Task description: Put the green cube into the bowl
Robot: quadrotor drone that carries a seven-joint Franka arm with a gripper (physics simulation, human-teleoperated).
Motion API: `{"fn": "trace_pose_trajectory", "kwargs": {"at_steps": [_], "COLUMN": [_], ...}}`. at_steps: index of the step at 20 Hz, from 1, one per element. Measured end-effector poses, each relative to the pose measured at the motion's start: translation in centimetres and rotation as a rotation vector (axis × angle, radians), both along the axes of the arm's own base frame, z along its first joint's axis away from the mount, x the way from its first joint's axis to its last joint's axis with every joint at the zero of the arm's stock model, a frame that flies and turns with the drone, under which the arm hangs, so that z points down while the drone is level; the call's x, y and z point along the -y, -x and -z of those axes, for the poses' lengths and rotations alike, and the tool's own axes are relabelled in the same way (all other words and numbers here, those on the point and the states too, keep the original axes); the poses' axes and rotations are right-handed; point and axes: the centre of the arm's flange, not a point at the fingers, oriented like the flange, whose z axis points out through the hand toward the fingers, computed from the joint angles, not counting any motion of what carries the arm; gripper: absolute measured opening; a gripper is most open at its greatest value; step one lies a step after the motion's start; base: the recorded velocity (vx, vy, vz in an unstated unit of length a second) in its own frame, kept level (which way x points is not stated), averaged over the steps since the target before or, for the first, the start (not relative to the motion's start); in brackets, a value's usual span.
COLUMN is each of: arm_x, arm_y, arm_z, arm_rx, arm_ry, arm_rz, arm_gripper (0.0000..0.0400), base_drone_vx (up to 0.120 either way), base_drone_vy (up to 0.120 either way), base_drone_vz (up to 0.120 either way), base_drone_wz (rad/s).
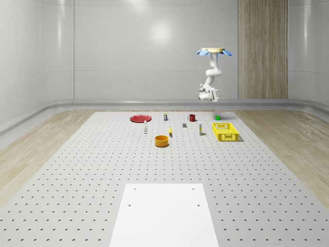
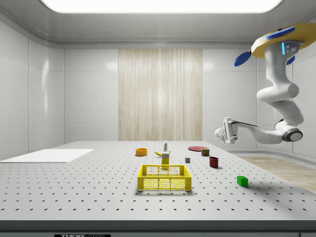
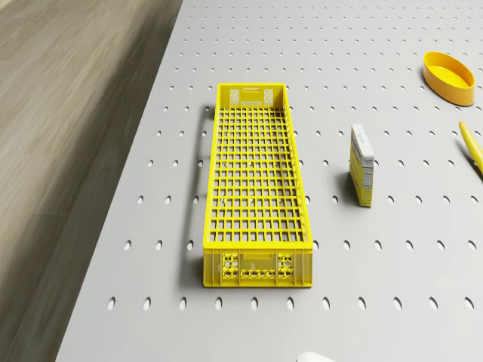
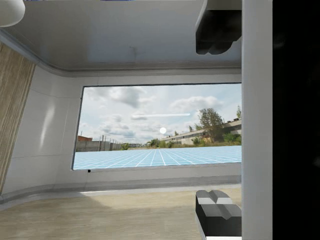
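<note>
Hovering high above the green cube — gripper aimed sideways, jaws wide, empty. Tilt wrist down, descend centred on it, then carry to the bowl.

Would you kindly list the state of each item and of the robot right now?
Green cube: on the table, not held.
Bowl: upright, nothing in it.
Yellow crate: upright, empty.
Red mug: upright.
Drone: hovering above the table's far edge, near the cube.
Gripper: high up, fingers open, holding nothing.
</note>
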Motion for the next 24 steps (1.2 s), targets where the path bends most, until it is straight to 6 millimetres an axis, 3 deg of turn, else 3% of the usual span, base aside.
{"fn": "trace_pose_trajectory", "kwargs": {"at_steps": [5, 10, 16, 24], "arm_x": [2.9, 6.7, 8.8, 9.6], "arm_y": [-0.2, -0.3, -0.3, -0.3], "arm_z": [7.0, 9.4, 10.0, 10.1], "arm_rx": [0.0, -0.003, -0.006, -0.008], "arm_ry": [0.789, 1.242, 1.463, 1.55], "arm_rz": [0.029, 0.043, 0.047, 0.047], "arm_gripper": [0.04, 0.04, 0.04, 0.04], "base_drone_vx": [0.0, 0.0, -0.053, -0.12], "base_drone_vy": [0.0, 0.0, 0.0, 0.0], "base_drone_vz": [-0.12, -0.12, -0.12, -0.12], "base_drone_wz": [0.0, 0.0, 0.0, 0.0]}}
